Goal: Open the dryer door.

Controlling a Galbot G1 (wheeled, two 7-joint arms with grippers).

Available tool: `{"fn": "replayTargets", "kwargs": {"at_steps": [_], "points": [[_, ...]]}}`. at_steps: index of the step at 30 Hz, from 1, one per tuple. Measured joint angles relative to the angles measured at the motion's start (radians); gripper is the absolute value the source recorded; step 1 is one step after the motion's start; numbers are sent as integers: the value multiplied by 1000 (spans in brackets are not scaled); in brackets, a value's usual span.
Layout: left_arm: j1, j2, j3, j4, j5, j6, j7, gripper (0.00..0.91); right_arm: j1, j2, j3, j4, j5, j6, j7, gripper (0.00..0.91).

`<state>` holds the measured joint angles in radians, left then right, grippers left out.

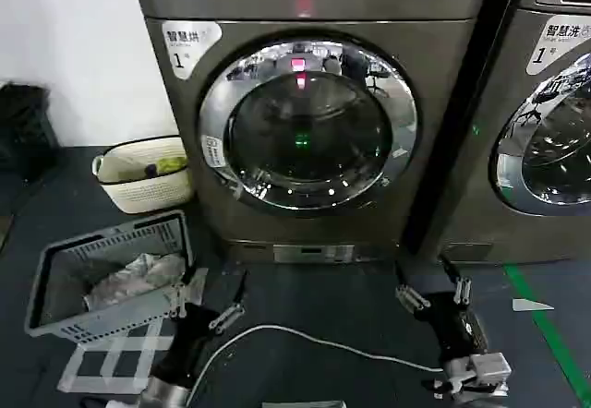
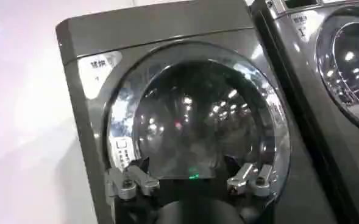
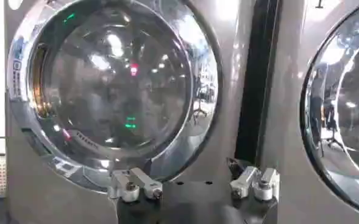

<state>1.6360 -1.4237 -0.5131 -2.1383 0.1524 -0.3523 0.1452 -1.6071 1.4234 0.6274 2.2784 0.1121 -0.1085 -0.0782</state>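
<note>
Cropping the second machine (image 1: 554,103), frame edges leave the dryer door (image 1: 307,126) whole.

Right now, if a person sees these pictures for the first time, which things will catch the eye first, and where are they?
The eye falls first on the dryer door, a shiny chrome ring around dark glass, shut, in the middle of the head view. A second machine with a similar door stands to its right. Low in front, the left gripper and the right gripper hang open above the dark floor, and a gray basket with laundry sits at the left.
</note>
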Motion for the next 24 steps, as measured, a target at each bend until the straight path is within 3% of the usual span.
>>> {"fn": "replayTargets", "kwargs": {"at_steps": [11,17,24], "points": [[19,11,-2,-24,-9,-2,0,907,180,-171,-90,-99,142,31,-39,907],[48,14,-21,-40,-15,-19,2,907,337,-289,-189,-193,179,34,-54,907],[85,21,-56,-66,-21,-30,10,907,527,-353,-320,-291,222,32,-68,907]]}}
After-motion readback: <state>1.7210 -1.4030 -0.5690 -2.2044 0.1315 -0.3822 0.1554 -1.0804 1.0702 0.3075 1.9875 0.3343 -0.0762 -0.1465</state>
